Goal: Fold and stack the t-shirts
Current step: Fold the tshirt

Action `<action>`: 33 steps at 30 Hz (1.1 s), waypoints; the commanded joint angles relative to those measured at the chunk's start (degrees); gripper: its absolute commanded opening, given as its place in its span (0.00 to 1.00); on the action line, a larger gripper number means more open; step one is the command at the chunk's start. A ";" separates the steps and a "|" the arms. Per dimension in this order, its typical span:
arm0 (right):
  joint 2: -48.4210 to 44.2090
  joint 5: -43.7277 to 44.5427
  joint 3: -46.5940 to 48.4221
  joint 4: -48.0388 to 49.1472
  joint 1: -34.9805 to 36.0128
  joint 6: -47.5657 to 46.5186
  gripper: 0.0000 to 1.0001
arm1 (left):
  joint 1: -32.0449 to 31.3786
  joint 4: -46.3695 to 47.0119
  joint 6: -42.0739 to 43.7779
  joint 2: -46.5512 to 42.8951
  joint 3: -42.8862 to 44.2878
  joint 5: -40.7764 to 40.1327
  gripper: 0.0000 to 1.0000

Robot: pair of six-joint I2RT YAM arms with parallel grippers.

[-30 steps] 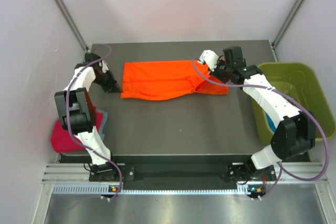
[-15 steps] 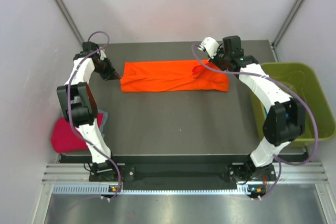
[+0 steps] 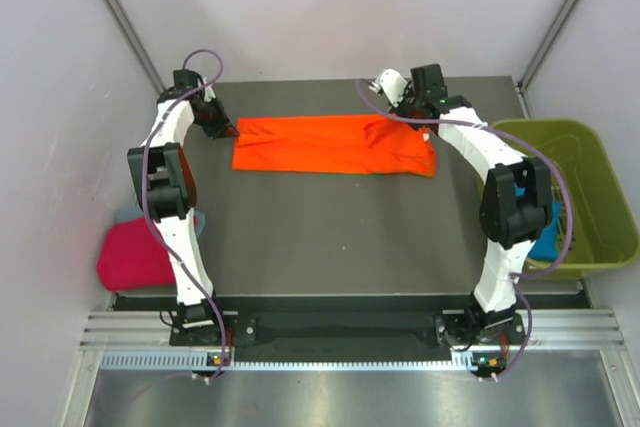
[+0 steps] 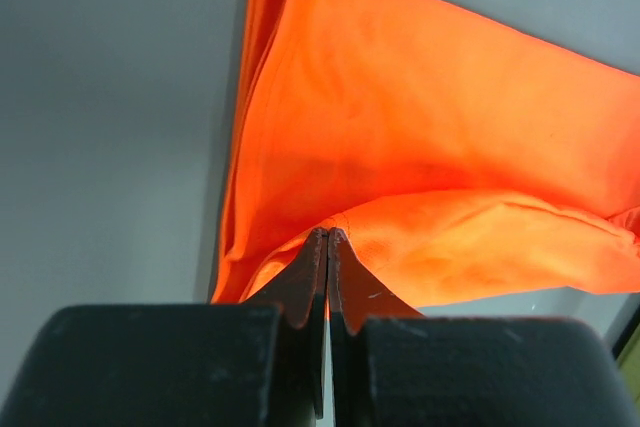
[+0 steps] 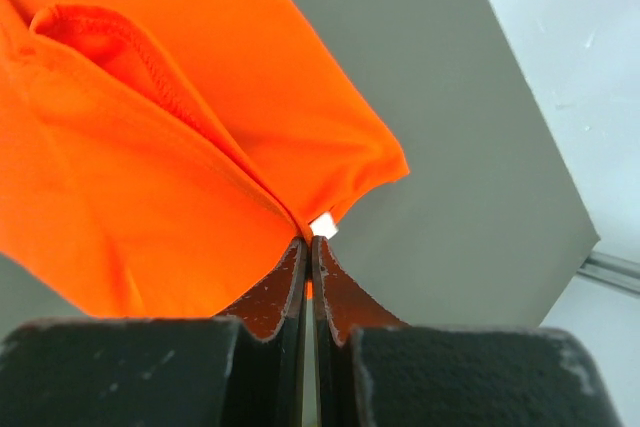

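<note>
The bright orange t-shirt (image 3: pixel 330 144) lies folded into a long strip across the far part of the table. My left gripper (image 3: pixel 232 130) is shut on its far left corner; the left wrist view shows the cloth (image 4: pixel 420 147) pinched at the fingertips. My right gripper (image 3: pixel 405 119) is shut on the shirt's far right part, next to the small white tag (image 5: pixel 323 226); the cloth (image 5: pixel 150 177) hangs from the closed jaws. A magenta-pink t-shirt (image 3: pixel 133 255) lies off the table's left edge with a grey-blue one (image 3: pixel 195 224) under it. A teal-blue one (image 3: pixel 545 243) lies in the bin.
The olive-green plastic bin (image 3: pixel 590 197) stands to the right of the table. The dark table (image 3: pixel 340 237) has metal frame posts at its far corners and pale walls on three sides. Both arms reach along the table's left and right sides.
Both grippers have moved toward the far edge with the orange shirt's edge, folding it into a narrower, flatter strip. The shirt's near edge now lies farther back.
</note>
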 commanded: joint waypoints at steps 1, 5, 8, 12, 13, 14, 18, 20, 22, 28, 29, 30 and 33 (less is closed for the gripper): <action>1.89 0.99 4.97 2.21 -0.82 0.17 0.00 | -0.34 2.62 0.62 1.26 3.19 0.34 0.00; 4.98 0.99 6.30 2.65 -1.09 -0.62 0.00 | -0.34 2.98 0.54 2.40 4.16 -0.63 0.00; 7.26 2.39 7.44 3.08 -1.26 -0.88 0.00 | -0.34 3.33 0.28 3.28 4.77 -1.07 0.00; 9.46 2.92 8.14 3.96 -1.44 -1.32 0.00 | -0.34 3.68 0.10 4.34 5.39 -1.95 0.00; 10.25 3.01 8.23 4.23 -1.44 -1.50 0.00 | -0.43 3.77 0.10 4.51 5.48 -2.13 0.00; 10.60 2.93 8.41 4.23 -1.53 -1.50 0.00 | -0.43 3.94 0.10 4.60 5.48 -2.30 0.00; 12.19 3.28 9.37 5.19 -1.53 -1.68 0.00 | -0.69 4.29 0.01 4.52 5.39 -3.01 0.00; 12.80 3.37 9.90 5.55 -1.53 -1.50 0.00 | -0.78 4.21 0.01 4.51 5.39 -3.71 0.00; 13.24 3.63 10.25 6.07 -1.53 -1.41 0.00 | -0.61 4.12 0.19 4.51 5.39 -4.41 0.00; 13.86 3.72 10.61 6.78 -1.44 -0.97 0.00 | -0.78 4.38 0.01 4.16 5.21 -4.68 0.00; 13.95 3.80 10.61 6.95 -1.44 -0.89 0.00 | -0.78 4.30 0.01 4.16 5.21 -5.02 0.00; 13.86 3.89 10.69 7.21 -1.44 -0.89 0.00 | -0.87 4.38 0.01 4.16 5.13 -5.20 0.00; 14.47 4.16 10.78 7.83 -1.44 -0.80 0.00 | -1.04 4.73 -0.08 4.25 5.21 -5.99 0.00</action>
